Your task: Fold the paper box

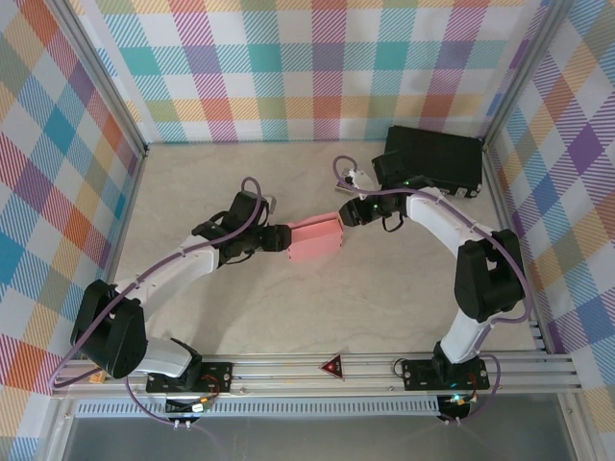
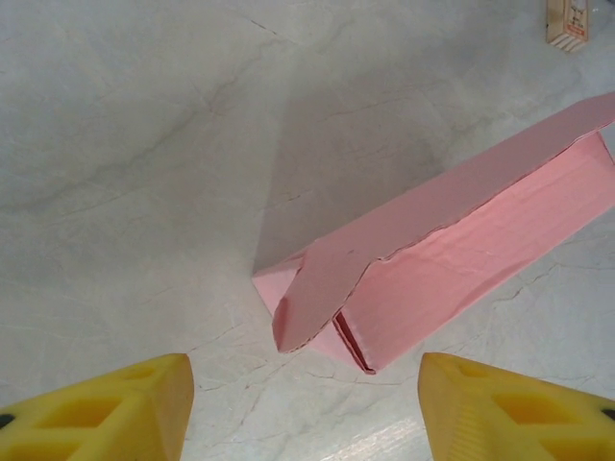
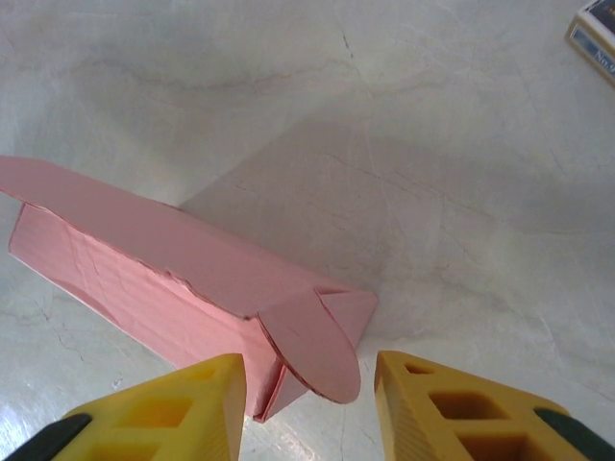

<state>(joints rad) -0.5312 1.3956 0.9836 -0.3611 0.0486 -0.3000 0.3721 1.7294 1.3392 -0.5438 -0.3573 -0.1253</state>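
The salmon-pink thin-cardboard paper box (image 1: 317, 240) lies on the bench (image 2: 144, 144), just ahead of my spread left end effector (image 2: 306, 389) and spread right end effector (image 3: 309, 389). I judge the body formed; the end flaps (image 3: 312, 348) are not yet tucked.

salmon-pink paper box (image 1: 316, 238), black case (image 1: 432, 158)

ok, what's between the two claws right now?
The paper box, resting on the table. In the top view the left claw is at one end of it and the right claw at the other, with nothing else in that stretch.
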